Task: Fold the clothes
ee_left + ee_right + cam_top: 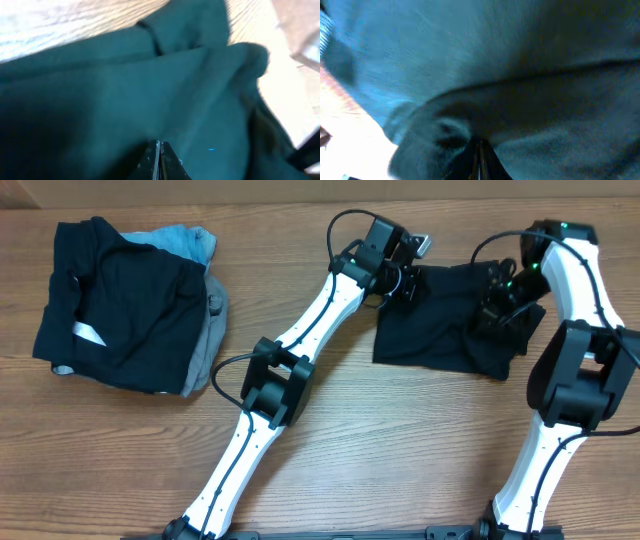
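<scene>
We log one desk (pixel 400 440): brown wood-grain surface, grain running left to right, filling the overhead view. A darker band runs along the left half of the far edge. Light is even and soft, and shadows on the wood are faint. In both wrist views bare wood near the desk's far edge washes out to pale cream, almost white.

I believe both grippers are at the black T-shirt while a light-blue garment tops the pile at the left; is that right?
Not quite: the overhead view shows the black garment with a white strip label on top, the light-blue garment peeking out beneath. The left gripper and right gripper are indeed at the black T-shirt.
</scene>
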Available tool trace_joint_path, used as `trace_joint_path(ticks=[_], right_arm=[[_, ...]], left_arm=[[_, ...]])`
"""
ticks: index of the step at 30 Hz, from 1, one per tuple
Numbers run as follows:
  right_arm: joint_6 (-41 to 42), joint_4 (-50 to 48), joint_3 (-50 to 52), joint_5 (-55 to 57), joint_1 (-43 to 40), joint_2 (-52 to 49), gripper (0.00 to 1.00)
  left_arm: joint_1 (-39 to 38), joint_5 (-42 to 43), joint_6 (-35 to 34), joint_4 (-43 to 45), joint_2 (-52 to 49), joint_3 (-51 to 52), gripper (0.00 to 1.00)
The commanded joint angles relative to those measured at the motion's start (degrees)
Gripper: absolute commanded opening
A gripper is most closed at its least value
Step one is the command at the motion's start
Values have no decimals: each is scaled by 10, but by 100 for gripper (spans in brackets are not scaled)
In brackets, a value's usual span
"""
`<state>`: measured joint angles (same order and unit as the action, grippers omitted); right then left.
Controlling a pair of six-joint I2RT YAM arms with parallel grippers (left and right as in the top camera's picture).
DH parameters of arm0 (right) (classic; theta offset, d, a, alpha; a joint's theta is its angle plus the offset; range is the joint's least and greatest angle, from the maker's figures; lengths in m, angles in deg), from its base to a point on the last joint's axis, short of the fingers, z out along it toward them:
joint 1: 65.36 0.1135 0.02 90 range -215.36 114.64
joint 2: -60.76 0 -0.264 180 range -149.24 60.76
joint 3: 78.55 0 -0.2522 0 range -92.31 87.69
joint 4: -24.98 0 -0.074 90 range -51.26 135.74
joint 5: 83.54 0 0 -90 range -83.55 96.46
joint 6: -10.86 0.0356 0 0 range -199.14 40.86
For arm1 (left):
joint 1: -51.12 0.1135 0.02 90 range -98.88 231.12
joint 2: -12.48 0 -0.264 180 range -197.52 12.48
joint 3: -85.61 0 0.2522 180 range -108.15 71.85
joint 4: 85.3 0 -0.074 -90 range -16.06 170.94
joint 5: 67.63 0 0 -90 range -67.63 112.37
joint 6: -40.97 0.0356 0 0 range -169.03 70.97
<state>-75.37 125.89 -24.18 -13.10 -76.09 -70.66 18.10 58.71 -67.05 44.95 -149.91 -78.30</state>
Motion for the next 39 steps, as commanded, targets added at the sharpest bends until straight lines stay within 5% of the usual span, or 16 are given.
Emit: trace_joint_path(ticks=[1, 8, 13, 19, 25, 39], right_arm=[[-4, 22, 40, 29, 17, 15, 4], [2, 80, 45, 50, -28, 80, 4], [9, -42, 46, 41, -18, 163, 4], [9, -209, 94, 89, 44, 136, 4], [9, -267, 191, 89, 49, 107, 4], [10, -121, 217, 148, 39, 108, 4]], left_arm=[[-4, -32, -2, -9, -23, -3, 4], [-4, -100, 1, -51, -23, -3, 4], [-3, -99, 0, -50, -23, -3, 4], [-3, -99, 0, -49, -23, -3, 4], [-3, -99, 0, -49, -23, -3, 4], [1, -100, 0, -49, -23, -3, 4]])
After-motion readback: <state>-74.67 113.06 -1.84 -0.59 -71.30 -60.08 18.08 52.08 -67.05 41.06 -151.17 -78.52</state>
